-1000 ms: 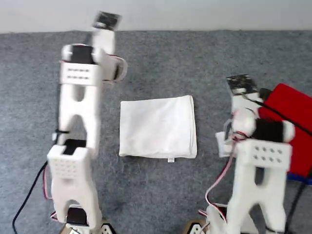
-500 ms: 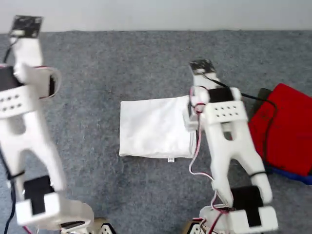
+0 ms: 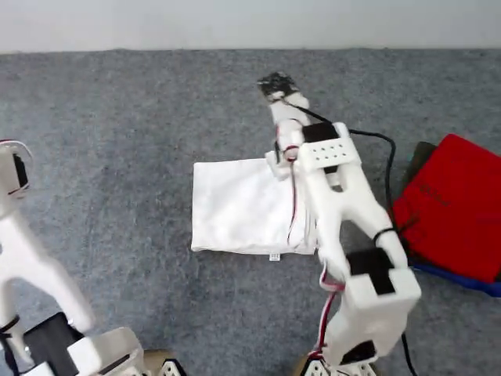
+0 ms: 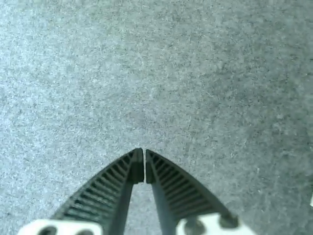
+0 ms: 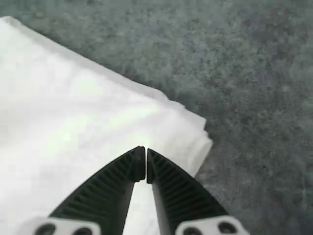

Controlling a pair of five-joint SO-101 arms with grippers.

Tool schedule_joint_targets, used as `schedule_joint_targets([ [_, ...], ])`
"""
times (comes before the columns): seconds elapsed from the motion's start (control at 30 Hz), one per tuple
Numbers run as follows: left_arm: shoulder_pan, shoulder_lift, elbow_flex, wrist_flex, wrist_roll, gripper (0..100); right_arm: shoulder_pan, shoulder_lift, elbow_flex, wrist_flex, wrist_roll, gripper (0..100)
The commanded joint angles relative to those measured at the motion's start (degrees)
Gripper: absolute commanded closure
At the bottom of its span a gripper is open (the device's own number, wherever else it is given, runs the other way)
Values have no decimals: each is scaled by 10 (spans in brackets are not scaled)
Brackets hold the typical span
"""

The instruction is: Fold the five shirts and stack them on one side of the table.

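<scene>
Right end effector (image 5: 145,165): fingers pressed together, nothing between them, over the far right corner of the folded white shirt (image 3: 243,207); contact not discernible. Shirt lies flat mid-worktop (image 3: 117,141). Right arm (image 3: 337,196) extends from the near edge along the shirt's right side. Left end effector (image 4: 145,166): also pressed together, above bare grey surface. Left arm (image 3: 31,266) sits at the near left corner. Red shirt (image 3: 452,205) at the right edge.

I was running what looked like a robotics test bench. The tabletop wore grey felt (image 3: 117,157) below a plain white wall (image 3: 235,23), with a black cable (image 3: 368,134) trailing loose.
</scene>
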Motion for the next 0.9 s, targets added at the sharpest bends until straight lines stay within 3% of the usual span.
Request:
schedule_joint_targets([
  [0.0,-4,-23,-2,11,-8,987,39,57,-36,-90,19,985],
  [0.17,-4,-18,-2,11,-8,987,17,128,-135,-87,45,985],
  [0.33,-4,-17,-1,11,-8,987,-12,130,-253,58,43,980],
  [0.53,-4,-17,-1,11,-30,987,-34,135,-328,238,-29,967],
  [0.77,-4,-17,-1,10,-30,987,-36,137,-330,385,-109,684],
  [0.87,-4,-17,-1,10,-30,987,-36,145,-327,393,-140,622],
])
